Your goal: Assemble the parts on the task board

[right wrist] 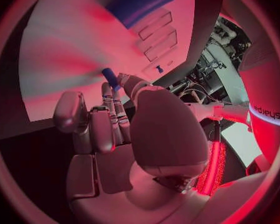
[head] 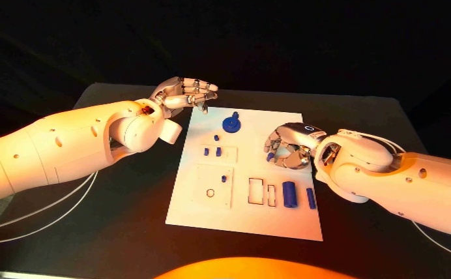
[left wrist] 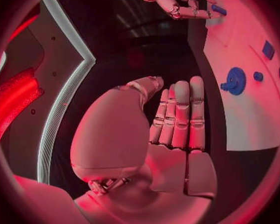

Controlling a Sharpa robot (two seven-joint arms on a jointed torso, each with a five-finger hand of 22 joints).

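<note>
White task board (head: pixel 253 217) flat mid black surface (head: pixel 113 227). Blue parts on board: gear (head: pixel 231 124) near far edge, cylinder (head: pixel 289 195) near right edge. Right hand (head: pixel 289 145) over board's right side, fingers (right wrist: pixel 118 104) pinching small blue peg (right wrist: pixel 109 77). Left hand (head: pixel 184 93) off board's far-left corner, fingers (left wrist: pixel 180 117) straight, pressed together, holding nothing.

A black table (head: pixel 113 227) fills the lower half of the frame. Two thin white cables (head: pixel 57 208) cross its lower left part, curving toward the left edge.
</note>
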